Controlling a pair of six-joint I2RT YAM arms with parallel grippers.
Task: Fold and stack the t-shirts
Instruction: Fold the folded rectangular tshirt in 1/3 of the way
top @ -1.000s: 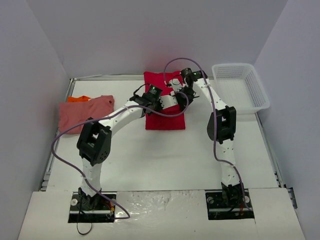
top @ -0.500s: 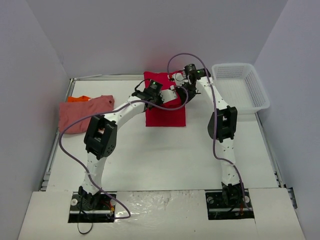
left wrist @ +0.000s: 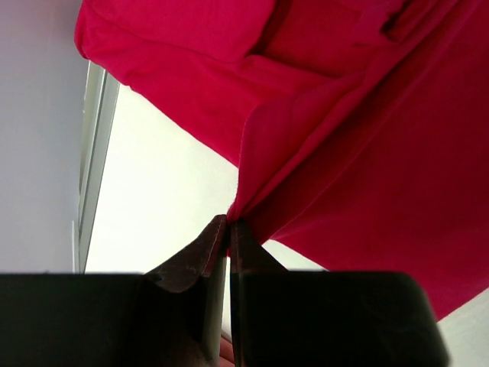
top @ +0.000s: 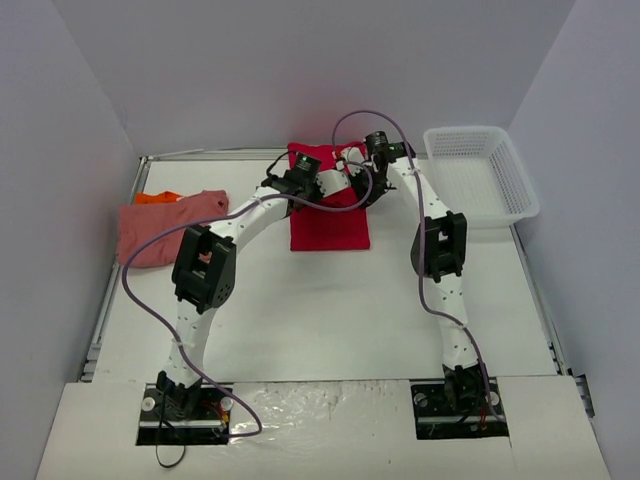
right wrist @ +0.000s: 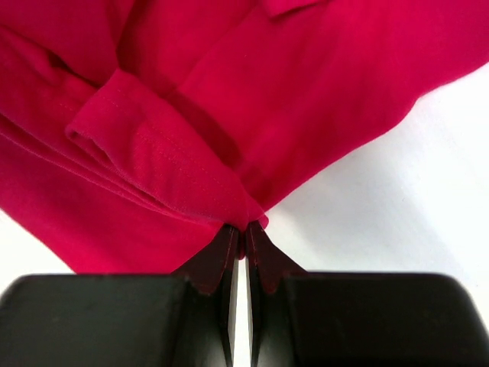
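White mesh basket (top: 468, 131) sits at far right corner of counter (top: 330, 320), close to right wall. All three shirts lie outside it.

Red t-shirt (top: 330, 228) lies at far middle, top edge near back wall. My left fingers (left wrist: 223, 229) pinch its edge, pressed tight on cloth. My right fingers (right wrist: 235, 233) pinch folded hem, pressed tight too.

Salmon pink t-shirt (top: 165, 228) lies by left edge. Orange t-shirt (top: 158, 198) peeks out behind it.

I see wide bare counter between red shirt and arm bases.
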